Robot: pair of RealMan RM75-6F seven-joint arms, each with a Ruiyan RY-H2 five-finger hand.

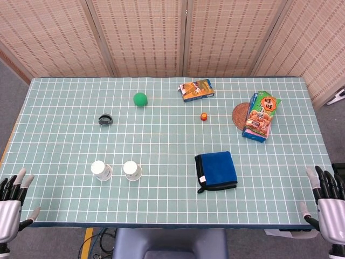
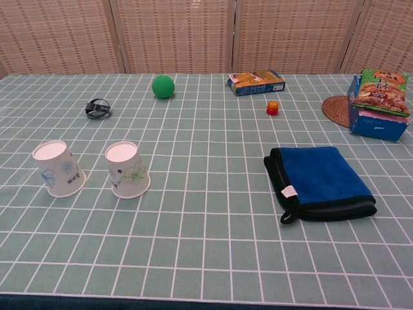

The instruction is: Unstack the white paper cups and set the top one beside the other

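Note:
Two white paper cups stand upside down, side by side and apart, on the green gridded table. The left cup carries a blue print, the right cup a green one. My left hand hovers off the table's front left corner, fingers spread, holding nothing. My right hand is off the front right corner, also spread and empty. Neither hand shows in the chest view.
A folded blue cloth lies right of the cups. Further back are a black ring, a green ball, a snack box, a small orange cap, and a snack bag on a blue box beside a woven coaster.

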